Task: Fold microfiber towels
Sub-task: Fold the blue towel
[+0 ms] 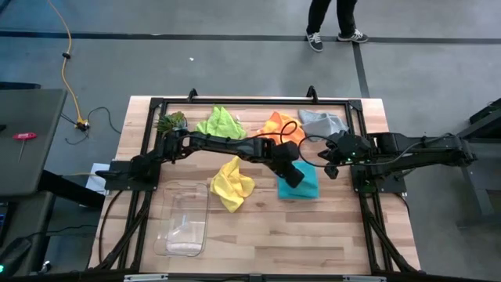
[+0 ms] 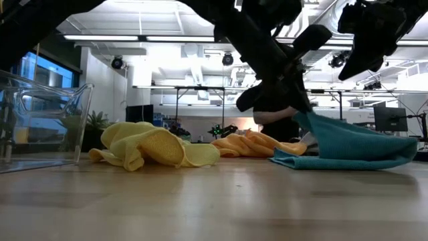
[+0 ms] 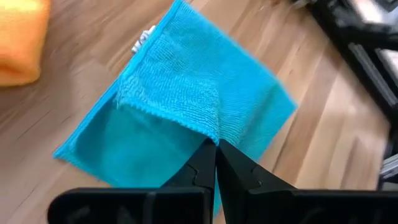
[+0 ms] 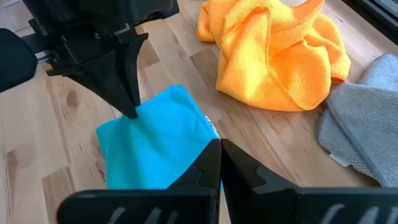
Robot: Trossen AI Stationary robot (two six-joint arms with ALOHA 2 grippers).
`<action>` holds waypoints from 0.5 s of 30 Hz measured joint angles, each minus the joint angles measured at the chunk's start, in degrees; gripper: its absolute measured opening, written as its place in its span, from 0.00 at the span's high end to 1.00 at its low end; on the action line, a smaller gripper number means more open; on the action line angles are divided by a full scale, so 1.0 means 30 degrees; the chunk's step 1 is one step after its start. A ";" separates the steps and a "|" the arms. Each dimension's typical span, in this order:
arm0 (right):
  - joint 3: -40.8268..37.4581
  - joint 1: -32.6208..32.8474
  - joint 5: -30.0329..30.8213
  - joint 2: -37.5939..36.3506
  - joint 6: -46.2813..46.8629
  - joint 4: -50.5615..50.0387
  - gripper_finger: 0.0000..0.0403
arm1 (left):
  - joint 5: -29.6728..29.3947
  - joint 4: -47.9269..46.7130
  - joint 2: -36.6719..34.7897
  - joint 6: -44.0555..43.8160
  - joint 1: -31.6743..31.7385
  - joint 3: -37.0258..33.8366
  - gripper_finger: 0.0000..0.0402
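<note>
Teal towel (image 1: 301, 185) lies on the table (image 1: 313, 235) right of centre, partly folded, one flap doubled back over the lower layer. Left gripper (image 3: 216, 144) has its fingers pressed together on the corner of that folded flap; in the low view the corner is raised off the wood under the fingers while the rest of the cloth rests flat. Right gripper (image 4: 220, 144) hangs just above and beside the towel's far-right side, fingers shut with nothing between them, clear of the cloth. Orange towel (image 1: 280, 125) sits bunched just behind the teal one, with a strip of bare wood between them. Grey towel (image 1: 322, 121) lies crumpled at the back right, close to the table's frame. Yellow towel (image 1: 231, 182) is heaped left of the teal one, with a strip of bare wood between them. Lime green towel (image 1: 219, 123) is bunched at the back, left of centre, under the left arm. Clear plastic bin (image 1: 183, 219) stands at the front left, beside the yellow towel. Small plant (image 1: 171, 121) sits at the back-left corner. Open wood in front of the teal towel runs to the near edge; its right edge lies near the right arm's base frame.
</note>
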 joint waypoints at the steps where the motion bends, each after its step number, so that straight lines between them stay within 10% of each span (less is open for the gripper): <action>1: 0.0000 -0.0003 0.0000 0.0000 0.0007 -0.0037 1.00 | -0.0055 -0.0096 0.0020 0.0000 0.0000 -0.0006 1.00; 15: 0.0000 -0.0003 0.0219 0.0007 0.0641 -0.0055 1.00 | -0.0226 0.1070 0.1470 -0.0354 -0.0136 -0.0015 0.99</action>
